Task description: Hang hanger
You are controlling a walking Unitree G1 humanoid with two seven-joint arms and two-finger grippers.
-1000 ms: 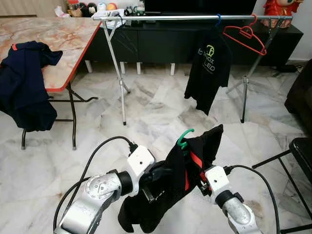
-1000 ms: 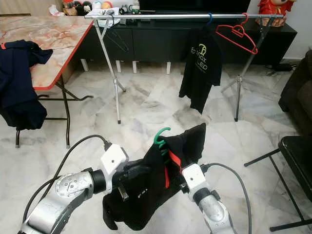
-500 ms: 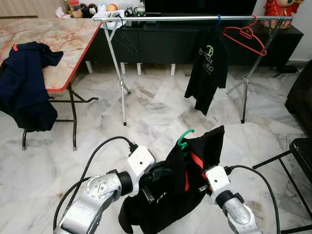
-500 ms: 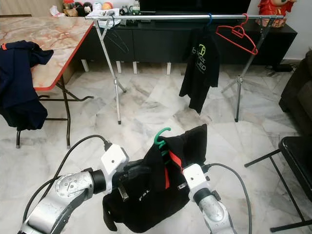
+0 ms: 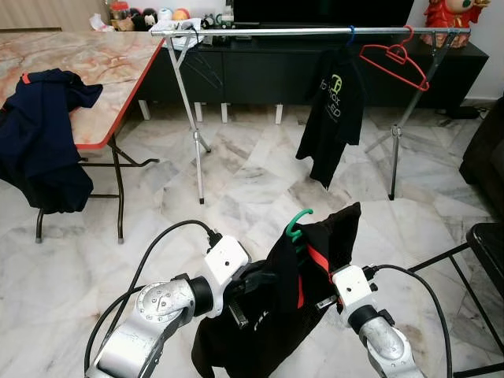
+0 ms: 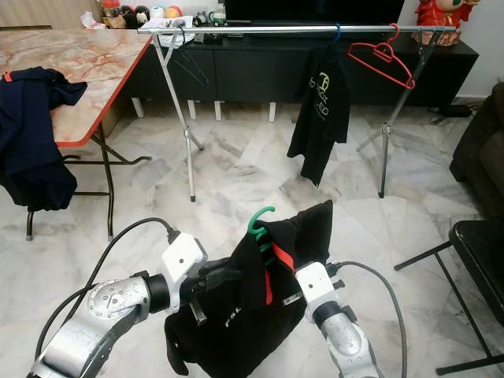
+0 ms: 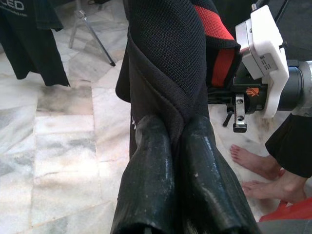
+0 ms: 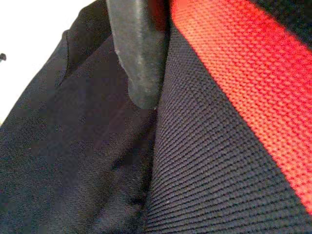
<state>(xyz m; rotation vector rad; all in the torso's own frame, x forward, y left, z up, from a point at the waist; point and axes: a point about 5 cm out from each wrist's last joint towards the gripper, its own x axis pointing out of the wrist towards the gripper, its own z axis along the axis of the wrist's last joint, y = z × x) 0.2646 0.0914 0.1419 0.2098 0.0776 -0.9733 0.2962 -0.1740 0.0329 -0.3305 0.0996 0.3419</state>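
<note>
Left eye view, green hanger (image 5: 298,223) in black shirt (image 5: 276,307), between both end effectors

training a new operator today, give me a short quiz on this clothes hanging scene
1. True or false: the green hanger hook is already on the rail.
2. Which hangs on the rail beside the black t-shirt? A) empty red hanger B) blue towel C) yellow jacket
3. Fill in: the left gripper has its fingers closed on the ____ garment.

Key
1. False: the hook is low, between the left gripper and the right gripper, well short of the rail.
2. A
3. black
</note>
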